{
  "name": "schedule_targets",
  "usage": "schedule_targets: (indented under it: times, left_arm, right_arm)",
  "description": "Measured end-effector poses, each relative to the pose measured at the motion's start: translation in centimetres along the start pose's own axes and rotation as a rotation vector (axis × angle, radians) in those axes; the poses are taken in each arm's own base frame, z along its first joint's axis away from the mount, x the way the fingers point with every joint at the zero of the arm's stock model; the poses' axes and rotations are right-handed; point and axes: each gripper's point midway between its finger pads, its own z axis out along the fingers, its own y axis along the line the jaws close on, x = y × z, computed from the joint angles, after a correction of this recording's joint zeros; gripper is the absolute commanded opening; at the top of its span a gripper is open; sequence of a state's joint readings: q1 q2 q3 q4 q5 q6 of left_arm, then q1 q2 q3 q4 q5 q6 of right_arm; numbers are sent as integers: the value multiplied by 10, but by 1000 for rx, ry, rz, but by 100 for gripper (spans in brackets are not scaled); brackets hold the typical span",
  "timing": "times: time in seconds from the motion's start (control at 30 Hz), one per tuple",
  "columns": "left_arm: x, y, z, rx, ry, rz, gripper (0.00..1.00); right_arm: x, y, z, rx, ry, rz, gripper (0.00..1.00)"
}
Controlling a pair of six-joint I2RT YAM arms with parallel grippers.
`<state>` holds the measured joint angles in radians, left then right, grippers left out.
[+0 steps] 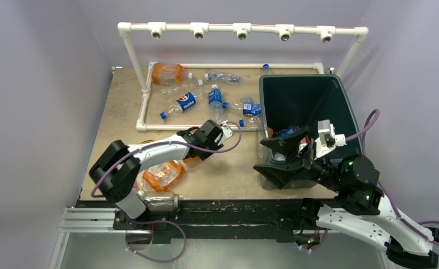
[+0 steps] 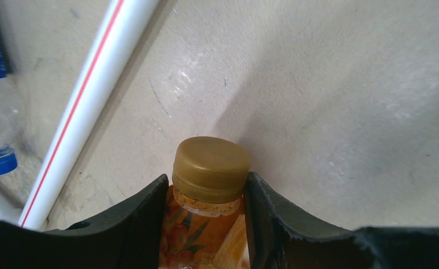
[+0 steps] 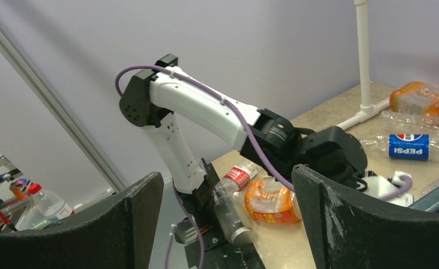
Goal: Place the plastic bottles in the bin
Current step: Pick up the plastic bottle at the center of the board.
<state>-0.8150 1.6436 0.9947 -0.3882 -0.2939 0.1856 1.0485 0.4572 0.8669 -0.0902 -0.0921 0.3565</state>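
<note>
Left gripper (image 2: 207,180) seated on orange bottle (image 2: 203,235), jaws against both sides just below gold cap (image 2: 210,167). Bottle on table beside white pipe (image 2: 88,95), well left of bin (image 1: 298,77). Squeeze to be firmed before lift, since slip is likely this near cap. Bottle to be carried clear over rim, then released inside. Right gripper (image 1: 287,157) spread wide over bin, empty.

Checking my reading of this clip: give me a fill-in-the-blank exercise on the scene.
The left gripper's fingers flank a ____ bottle with a gold cap. The right gripper hangs open, holding ____. The blue label on the clear bottle beyond the left arm reads ____. The dark green bin stands on the table's ____ side.
Missing: orange; nothing; Pepsi; right.
</note>
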Motion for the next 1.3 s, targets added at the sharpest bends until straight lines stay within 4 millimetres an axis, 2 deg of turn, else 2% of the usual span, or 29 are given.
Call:
schedule_targets:
  times: [0.1, 0.27, 0.37, 0.43, 0.6, 0.7, 0.87, 0.93, 1.0, 1.17, 1.3]
  left_arm:
    - [-18, 4, -20, -11, -83, -59, 32]
    - [-62, 12, -65, 1, -305, -306, 32]
    - [-73, 10, -80, 30, -389, -478, 34]
    - [-68, 2, -76, 47, -385, -570, 37]
    - [-35, -29, -44, 40, -247, -700, 42]
    - [-23, -40, -29, 9, -192, -743, 47]
    - [-11, -41, -20, -52, -167, -816, 65]
    - [-10, -40, -17, -71, -167, -839, 75]
    - [-7, -40, -12, -87, -155, -848, 80]
    - [4, -44, -6, -113, -115, -834, 84]
    - [0, -45, -11, -108, -104, -811, 84]
  right_arm:
    - [0, 0, 0, 0, -2, 4, 89]
    - [-1, 1, 0, -1, -4, 11, 89]
    - [0, 0, 0, -1, -4, 17, 89]
    - [1, 0, 0, -1, -3, 18, 89]
    - [1, 0, 0, -1, -3, 20, 89]
    - [1, 1, 0, -1, -3, 21, 89]
    - [0, 0, -1, 3, -7, 20, 89]
    - [-1, -1, -2, 10, -11, 20, 89]
    - [-2, -3, -3, 20, -15, 19, 89]
    - [-5, -4, -7, 35, -25, 16, 89]
    - [-5, -6, -8, 43, -24, 16, 89]
